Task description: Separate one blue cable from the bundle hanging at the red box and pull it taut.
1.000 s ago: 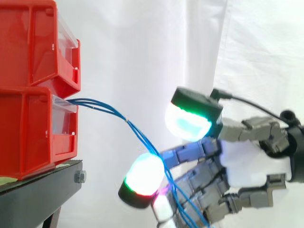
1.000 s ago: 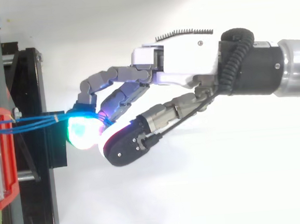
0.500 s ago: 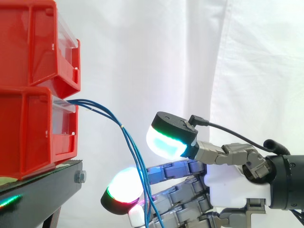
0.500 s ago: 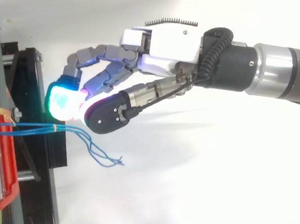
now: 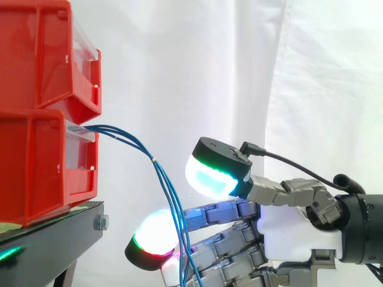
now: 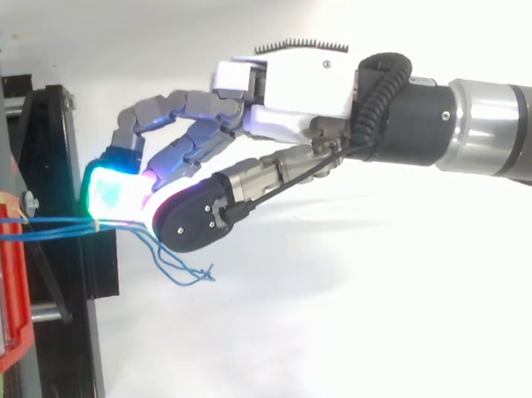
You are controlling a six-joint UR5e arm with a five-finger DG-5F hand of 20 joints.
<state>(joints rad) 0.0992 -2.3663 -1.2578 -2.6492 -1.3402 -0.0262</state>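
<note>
White curtain (image 5: 239, 60) hangs behind everything in the side view. At nine o'clock two red plastic bins are stacked, the upper bin (image 5: 36, 54) on the lower bin (image 5: 36, 167), and both rest on a black metal stand (image 5: 54, 242).

A bundle of thin blue cables (image 5: 154, 159) leaves the clear front lip of the lower bin. It arcs toward four o'clock, then drops steeply toward six o'clock, slack rather than taut. From above, the same strands (image 6: 56, 227) run straight from the bin toward three o'clock. Their loose curled ends (image 6: 187, 274) lie free at about five o'clock from the glowing pads.

The grey-and-white robot hand (image 5: 293, 233) reaches in from three o'clock and stands open. Its cyan-and-green thumb pad (image 5: 210, 176) sits clearly above the white, red-rimmed finger pad (image 5: 154, 234), and the fingers are only loosely bent. The cables fall just beside that lower pad and across the front of the fingers. Whether any strand touches them I cannot tell.
</note>
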